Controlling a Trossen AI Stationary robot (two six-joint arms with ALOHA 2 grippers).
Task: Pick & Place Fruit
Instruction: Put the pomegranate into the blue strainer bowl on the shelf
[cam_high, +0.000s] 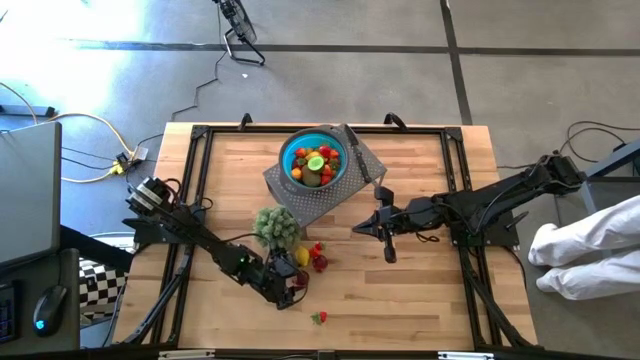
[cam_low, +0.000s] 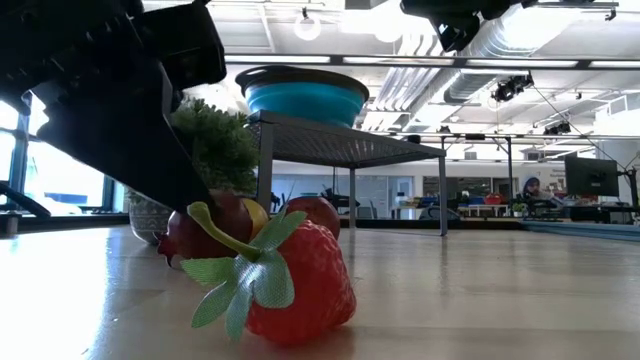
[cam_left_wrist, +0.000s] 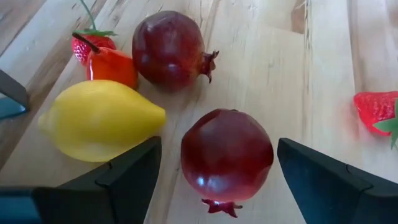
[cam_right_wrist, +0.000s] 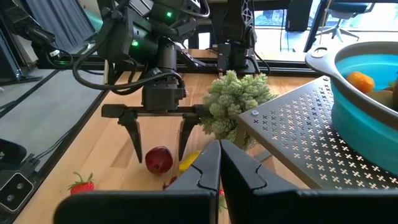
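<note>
Left end effector (cam_right_wrist: 160, 144) is standing over the table (cam_high: 420, 290) with its fingers (cam_left_wrist: 118, 180) spread wide and straddling one pomegranate (cam_left_wrist: 227, 155), neither pad visibly touching it; this reads as the alignment that precedes a pinch. A second pomegranate (cam_left_wrist: 169, 50), a lemon (cam_left_wrist: 99, 121) and a small red fruit (cam_left_wrist: 112, 65) are lying just beyond, the lemon close beside one finger, so that side is offering little slack. A strawberry (cam_left_wrist: 376, 112) is sitting apart on the other side, nearer the table's front edge. The blue bowl (cam_high: 313, 158), already holding several pieces of fruit, is resting on a perforated metal stand (cam_right_wrist: 298, 143) toward the far edge, raised off the wood; a green plant (cam_high: 276, 227) is standing to the left of the stand's near corner, so a carried piece would likely need to be kept clear of it. Right end effector (cam_high: 362, 229), fingers pressed together and empty, is hovering beside the stand, with bare table beneath it.
</note>
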